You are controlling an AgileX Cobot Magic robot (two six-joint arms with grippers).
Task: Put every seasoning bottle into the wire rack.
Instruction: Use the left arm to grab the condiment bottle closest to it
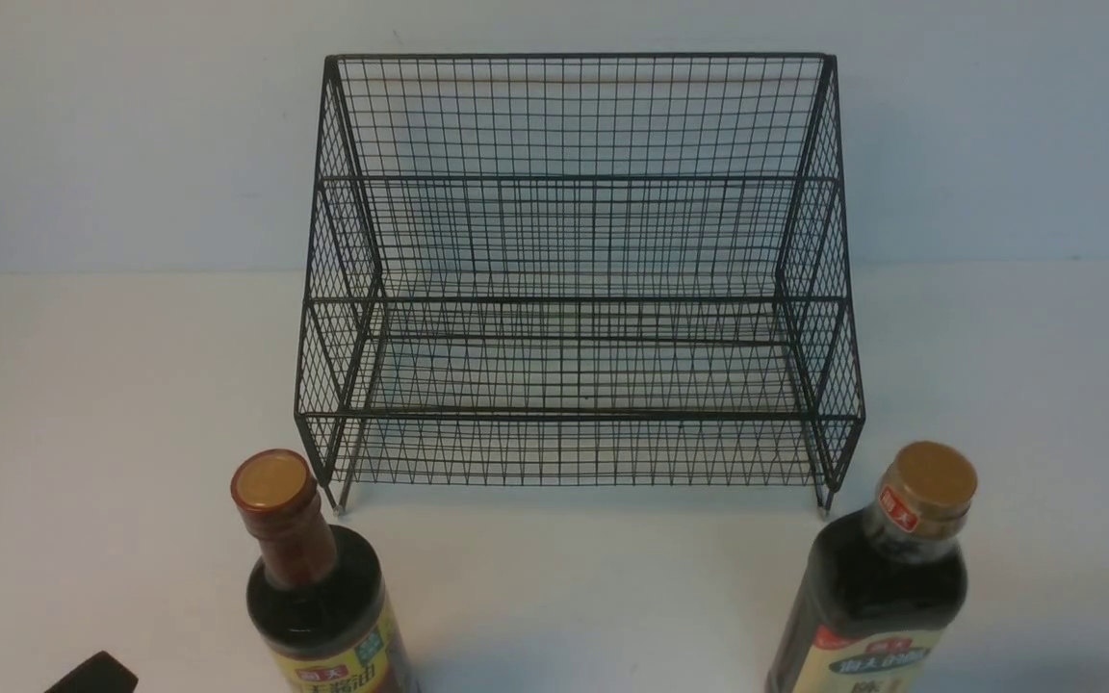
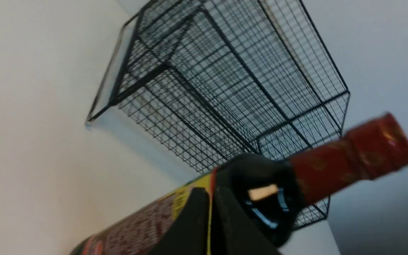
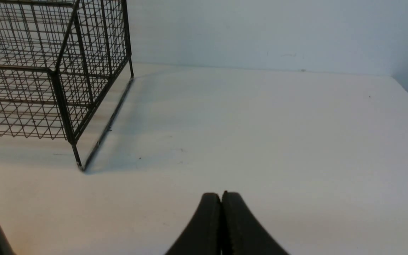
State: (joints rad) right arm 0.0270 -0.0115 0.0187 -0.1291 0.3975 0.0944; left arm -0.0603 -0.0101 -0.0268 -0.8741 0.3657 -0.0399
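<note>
Seasoning bottles are flanking the wire rack (image 1: 579, 298), both standing in front of it on the counter (image 1: 583, 577). At seven o'clock of the front view, the left end effector (image 2: 209, 193) is keeping its fingers together, gripping nothing; it is probably lining up low so that it can open around a body rather than a cap. Just beside it, also toward seven o'clock, the long-necked bottle (image 1: 333, 616) is standing upright, presumably set there to suit the left arm. At twelve o'clock the rack is opening toward the robot, its tiers holding no bottle, likely so that bottles can come in over the front edge. Toward five o'clock the broader bottle (image 1: 877, 597) is waiting within the right arm's likely reach, while the right end effector (image 3: 221, 223) is pointing past it, closed and empty.
</note>
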